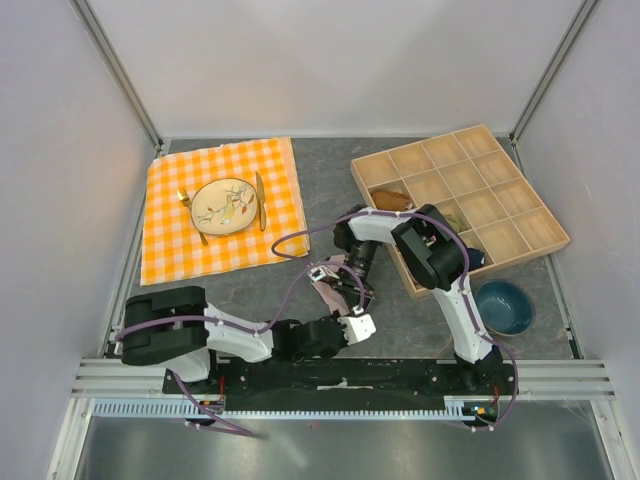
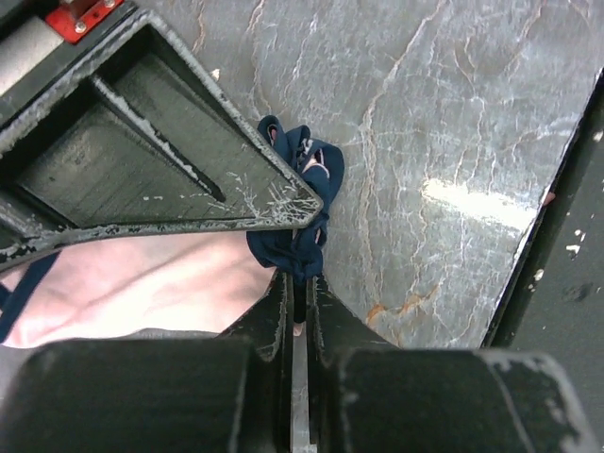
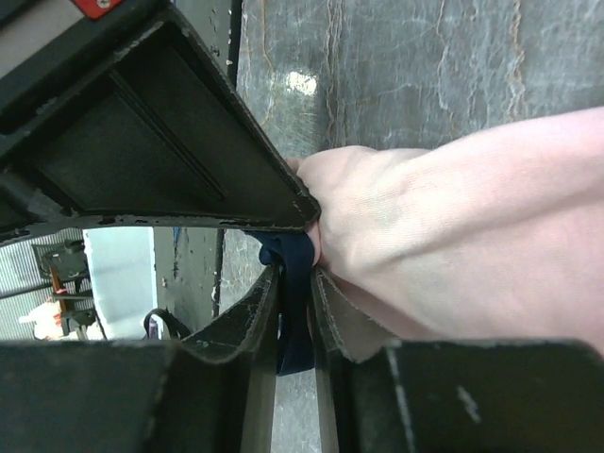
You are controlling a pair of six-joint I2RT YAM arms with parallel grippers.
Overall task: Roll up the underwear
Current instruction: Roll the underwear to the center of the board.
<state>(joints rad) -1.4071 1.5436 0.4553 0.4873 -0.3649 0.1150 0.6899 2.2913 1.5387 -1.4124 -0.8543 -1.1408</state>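
Pinching the underwear (image 1: 333,290) at two points, I have it low in the middle of the top view, at the bare grey bench (image 1: 330,190) between the checked cloth (image 1: 222,208) and the wooden tray (image 1: 458,200). My left end effector (image 1: 352,322) is at its lower edge, pressed together on a bunch of the navy edging. My right end effector (image 1: 352,278) is at its lower edge too, close beside the left, jaws nearly together with a navy band caught in the narrow gap. The line between the two is therefore short, with neither arm nearer. I judge a roll must turn about that line. The top view mostly hides the garment under my arms; the left wrist view shows pink cloth spreading to the lower left of the jaws, and the right wrist view shows it bulging to the right
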